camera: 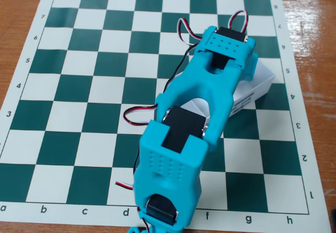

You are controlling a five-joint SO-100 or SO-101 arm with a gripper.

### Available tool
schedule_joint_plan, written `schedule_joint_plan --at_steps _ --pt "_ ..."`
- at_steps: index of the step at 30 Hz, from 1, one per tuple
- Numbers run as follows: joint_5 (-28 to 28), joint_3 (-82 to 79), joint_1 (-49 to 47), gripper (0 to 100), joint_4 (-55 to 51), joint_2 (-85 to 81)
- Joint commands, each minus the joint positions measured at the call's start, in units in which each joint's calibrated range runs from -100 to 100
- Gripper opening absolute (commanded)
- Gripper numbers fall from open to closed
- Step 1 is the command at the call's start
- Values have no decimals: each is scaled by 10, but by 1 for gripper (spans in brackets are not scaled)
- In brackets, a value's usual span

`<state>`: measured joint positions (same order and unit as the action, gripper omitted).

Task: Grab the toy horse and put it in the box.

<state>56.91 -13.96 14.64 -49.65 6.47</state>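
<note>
The white box (261, 78) lies on the right half of the chessboard, and the turquoise arm (210, 91) covers most of it. Only its right corner and a strip of the long side with black print (241, 103) show. The arm's wrist block (227, 45) hangs over the box. The gripper sits beneath that block and is hidden from this fixed view, so its jaws cannot be judged. The toy horse is hidden or out of view; I see it nowhere on the board.
A green-and-white chessboard mat (79, 86) covers a brown wooden table (21, 12). Red, white and black servo wires (137, 118) loop out on the arm's left side. The arm's base (165, 201) stands at the board's near edge.
</note>
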Motion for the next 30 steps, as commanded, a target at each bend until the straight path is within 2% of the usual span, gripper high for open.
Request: schedule_joint_plan --at_steps 1,6,19,21,24,30 --pt "-1 30 -1 3 13 1" --pt "-1 29 -6 13 14 1" --pt "-1 -32 -14 13 12 -74" --pt "-1 -71 -21 13 11 -115" --pt "-2 -140 -36 0 11 -181" --pt "-11 -262 -75 0 0 -318"
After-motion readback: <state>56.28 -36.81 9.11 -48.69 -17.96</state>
